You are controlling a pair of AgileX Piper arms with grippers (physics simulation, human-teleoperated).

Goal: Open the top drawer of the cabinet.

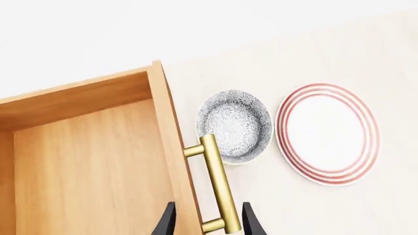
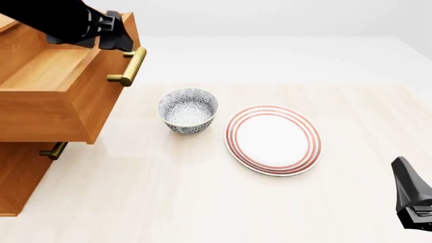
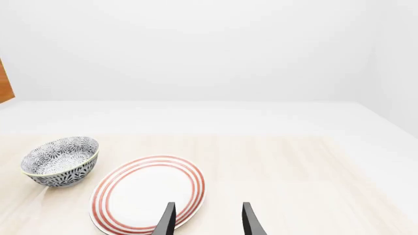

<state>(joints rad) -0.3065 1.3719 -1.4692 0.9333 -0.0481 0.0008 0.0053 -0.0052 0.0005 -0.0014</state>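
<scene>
The cabinet (image 2: 20, 177) stands at the left of the table. Its top drawer (image 2: 60, 96) is pulled well out, and its empty wooden inside (image 1: 85, 161) shows in the left wrist view. The drawer's brass bar handle (image 2: 131, 66) faces right. My left gripper (image 2: 118, 38) is at the handle's far end. In the left wrist view the gripper (image 1: 209, 223) is open, with its two dark fingers on either side of the handle (image 1: 217, 181) and gaps showing. My right gripper (image 2: 403, 169) is open and empty at the front right, also seen in its own view (image 3: 207, 220).
A patterned grey bowl (image 2: 188, 110) stands just right of the open drawer. A white plate with red rings (image 2: 272, 139) lies to the bowl's right. A lower drawer's brass handle (image 2: 52, 151) shows under the open drawer.
</scene>
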